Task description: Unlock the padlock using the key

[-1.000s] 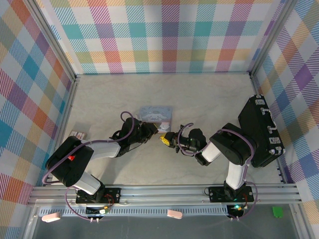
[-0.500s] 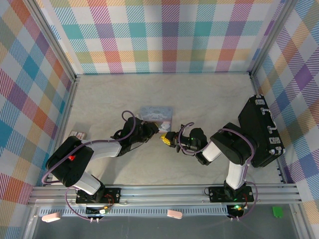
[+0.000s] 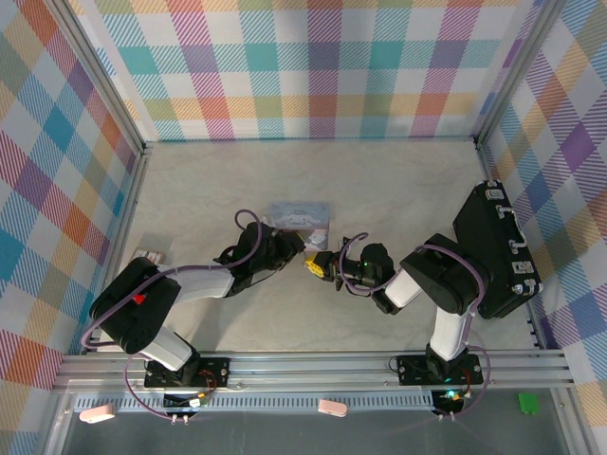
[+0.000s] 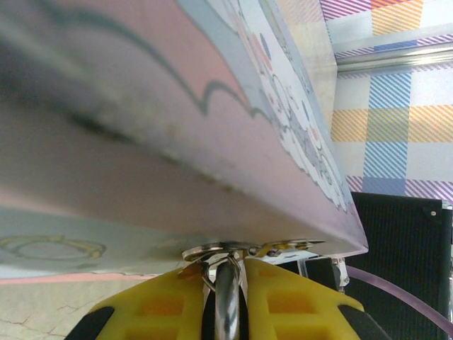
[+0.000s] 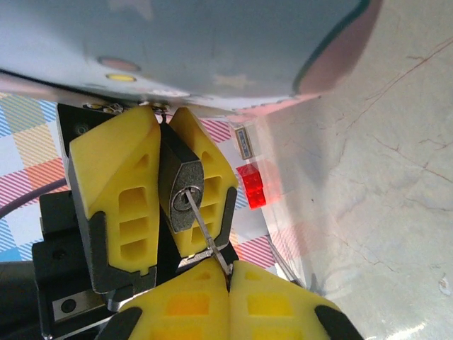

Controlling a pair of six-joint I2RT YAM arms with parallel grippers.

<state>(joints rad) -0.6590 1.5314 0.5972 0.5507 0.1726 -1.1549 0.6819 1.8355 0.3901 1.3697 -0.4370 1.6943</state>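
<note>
The left gripper (image 4: 226,283) clamps the padlock (image 5: 185,193) at the edge of the tin (image 5: 212,42), lock face outward — seemingly so the right gripper (image 5: 228,283), clenched on the key (image 5: 204,234), can turn it; key tip sits inside the padlock.

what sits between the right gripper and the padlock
The key: in the right wrist view its thin shaft runs from the shut right gripper up into the keyhole of the padlock, leaving no bare gap.
</note>
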